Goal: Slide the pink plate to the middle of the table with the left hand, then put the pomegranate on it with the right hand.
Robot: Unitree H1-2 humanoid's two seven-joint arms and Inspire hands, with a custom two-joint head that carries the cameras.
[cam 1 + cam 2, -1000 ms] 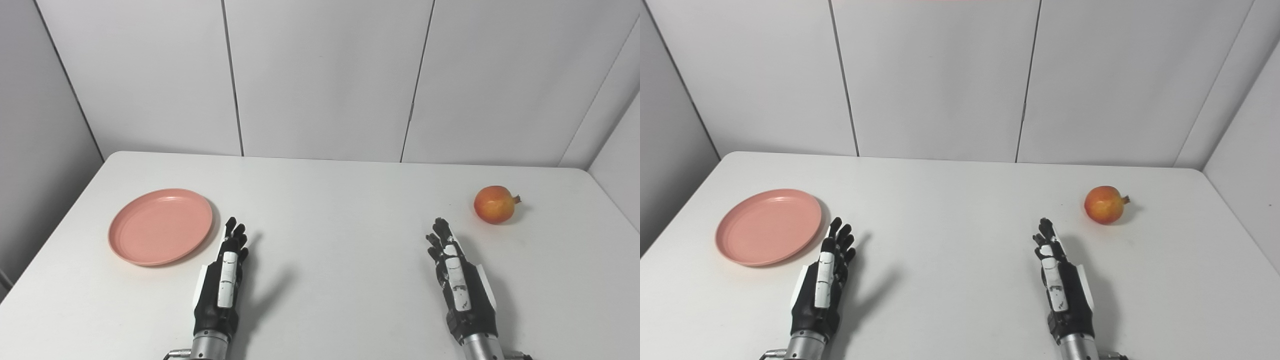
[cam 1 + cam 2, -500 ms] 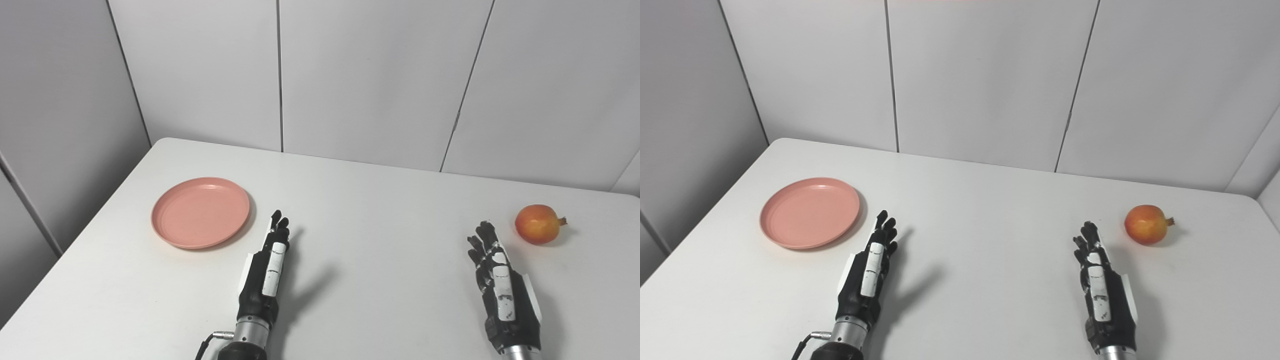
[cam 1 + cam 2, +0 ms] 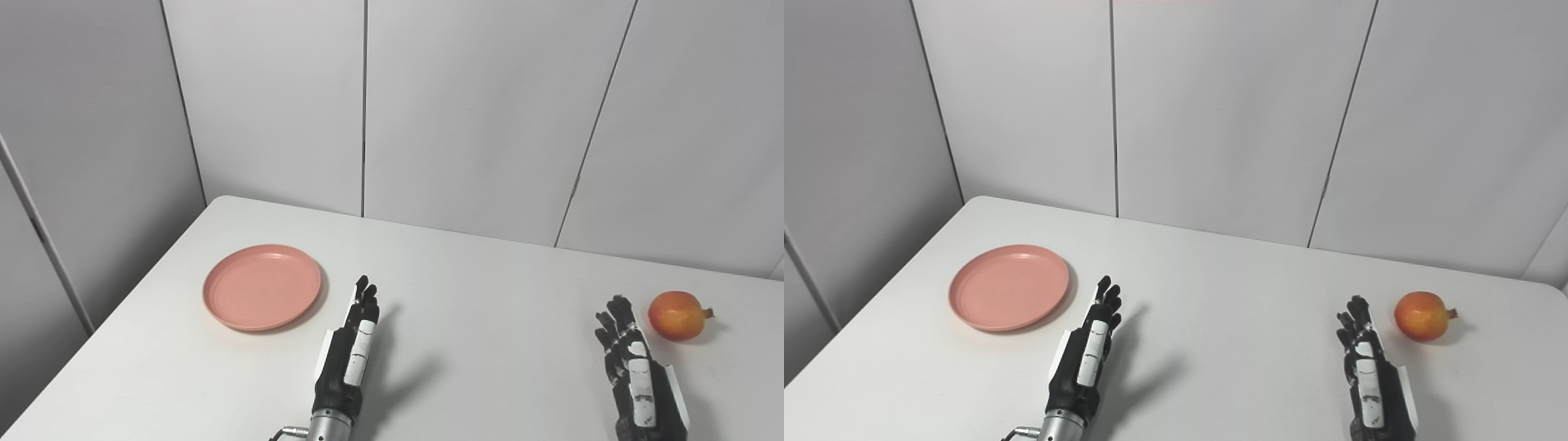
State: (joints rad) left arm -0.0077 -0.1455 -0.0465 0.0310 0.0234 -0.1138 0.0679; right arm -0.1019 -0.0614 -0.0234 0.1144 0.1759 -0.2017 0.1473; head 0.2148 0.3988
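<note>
White worktop [image 3: 490, 294], grey panelled wall behind. Pink plate [image 3: 262, 286] lies flat on the left part of the worktop, nothing on it. Pomegranate [image 3: 677, 315] sits on the far right, crown pointing right, well apart from the plate.

My left robot hand [image 3: 352, 349] hangs edge-on over the worktop, fingers straight and pointing away from me, holding nothing; its tips are just right of the plate's rim, not touching it. My right robot hand [image 3: 1369, 361] is likewise extended and empty, fingers slightly spread, tips near the pomegranate but short of it.

Right eye view cuts the right hand off above the wrist and shows some bare worktop beyond the fruit. Left eye view cuts that hand off at about the same place and puts the fruit close to the frame's edge, but shows more of the wall on the left side.
</note>
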